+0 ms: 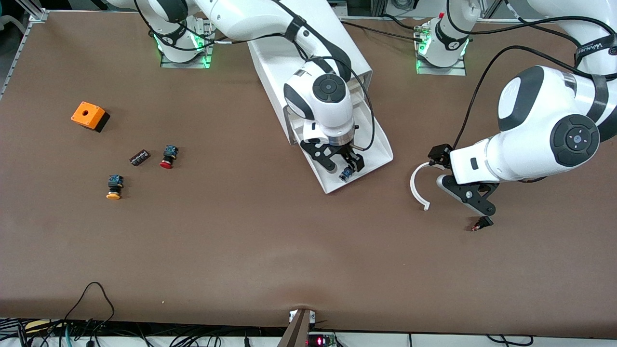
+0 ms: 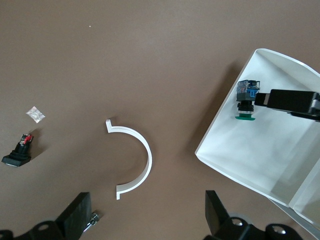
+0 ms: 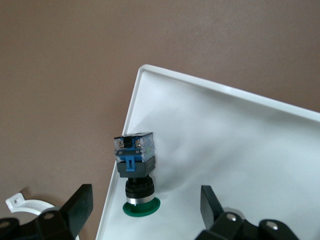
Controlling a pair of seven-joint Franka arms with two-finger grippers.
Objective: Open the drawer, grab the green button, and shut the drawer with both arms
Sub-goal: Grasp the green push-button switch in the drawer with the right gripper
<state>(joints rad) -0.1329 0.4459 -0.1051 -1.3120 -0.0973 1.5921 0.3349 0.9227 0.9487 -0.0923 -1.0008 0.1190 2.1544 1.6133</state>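
Drawer (image 1: pixel 371 159) open w/ button (image 1: pixel 345 174) inside, right tool (image 1: pixel 348 169) spread around it; left tool (image 2: pixel 145 220) open, empty.

Button (image 3: pixel 136 177) in drawer (image 1: pixel 371 159) (near its front edge).

Right gripper (image 1: pixel 348 169) lowered, wrist pointing down, fingers spread apart. Left gripper (image 1: pixel 475 207) held high, fingers spread apart, arm waiting.
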